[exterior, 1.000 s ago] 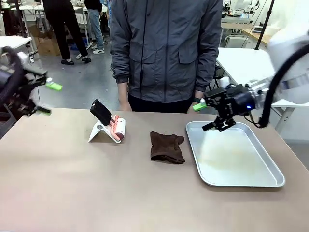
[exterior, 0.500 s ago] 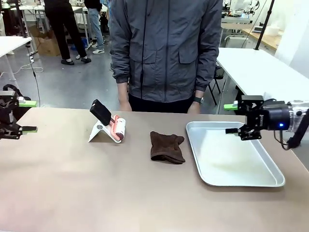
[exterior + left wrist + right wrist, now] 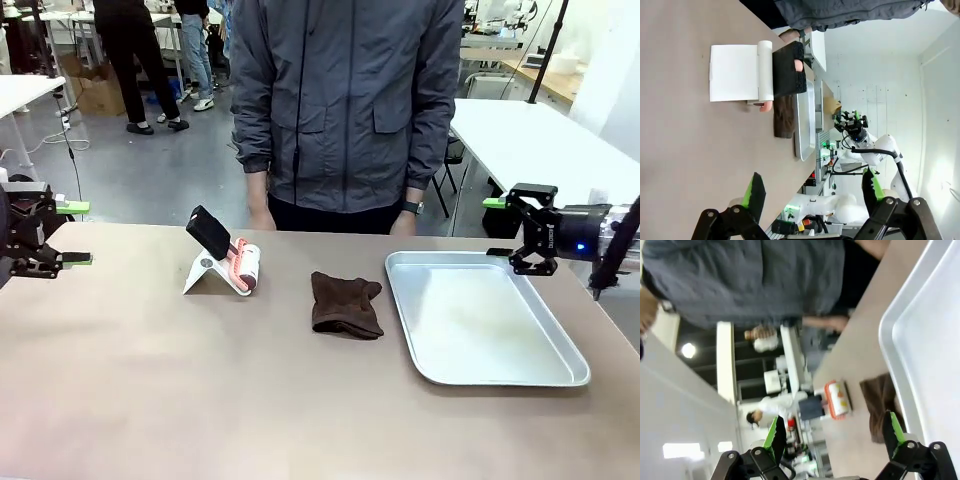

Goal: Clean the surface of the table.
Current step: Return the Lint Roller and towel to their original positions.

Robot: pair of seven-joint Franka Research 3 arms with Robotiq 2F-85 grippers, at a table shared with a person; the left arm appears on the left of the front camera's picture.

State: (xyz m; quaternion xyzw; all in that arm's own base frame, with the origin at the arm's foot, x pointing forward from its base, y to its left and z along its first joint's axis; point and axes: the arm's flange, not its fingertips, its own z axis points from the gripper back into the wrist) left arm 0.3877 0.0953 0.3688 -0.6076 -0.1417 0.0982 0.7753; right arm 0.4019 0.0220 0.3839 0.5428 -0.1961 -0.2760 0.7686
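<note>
Table top [image 3: 150,380], the wide matte brownish-taupe surface stretching across in front of me, looks untouched by any cleaning so far as I can judge: nothing on it is in my grip and no tool is on the move. A dark brown crumpled cloth [image 3: 344,304] lies near the middle, just left of the silver rectangular metal tray [image 3: 500,372], which sits bare on my right side of the surface. Further left, a lint roller with a black handle and pinkish roll [image 3: 228,254] leans in its white folded stand [image 3: 205,274]. A person in a grey jacket [image 3: 345,100] stands at the far edge, hands down by the table rim.

My left gripper [image 3: 72,233] hangs at the far left edge of the surface, jaws wide and holding nothing; my left wrist view confirms the green pads [image 3: 754,189] standing well apart with the lint roller, cloth and tray beyond. My right gripper [image 3: 500,228] hovers at the tray's far right corner, jaws likewise spread and empty.

By my reckoning the whole job remains: picking up the cloth or roller, then wiping the surface.
</note>
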